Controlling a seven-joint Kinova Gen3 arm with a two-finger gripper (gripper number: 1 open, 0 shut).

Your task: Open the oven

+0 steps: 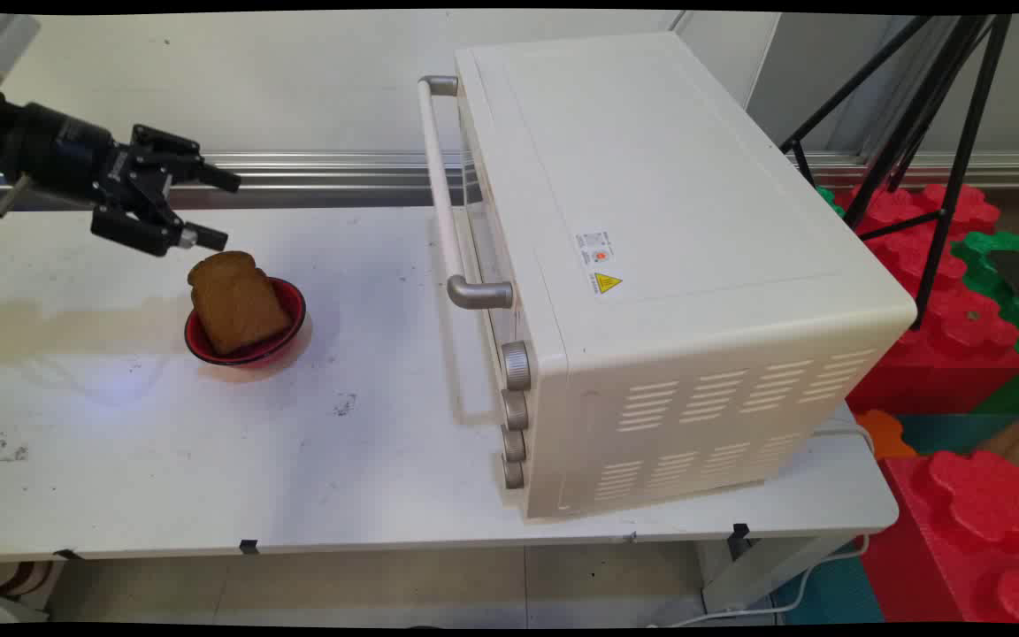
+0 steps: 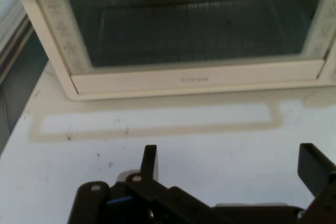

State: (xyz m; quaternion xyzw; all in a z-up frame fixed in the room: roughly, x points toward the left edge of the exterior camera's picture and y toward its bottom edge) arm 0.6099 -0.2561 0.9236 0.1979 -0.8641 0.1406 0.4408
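The tool (image 1: pixel 209 208) hangs spread open and empty just above the slice of toast (image 1: pixel 236 303) leaning in the red bowl (image 1: pixel 292 301) on the surface (image 1: pixel 209 460), the toaster oven (image 1: pixel 651 265) apparently shut.

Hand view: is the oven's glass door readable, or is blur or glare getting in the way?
Hand view: soft throughout, the oven door's lettering unreadable, its glass dark with rack lines faintly visible, no strong glare. Main view: sharper, with the oven's handle casting a pale shadow on the table.
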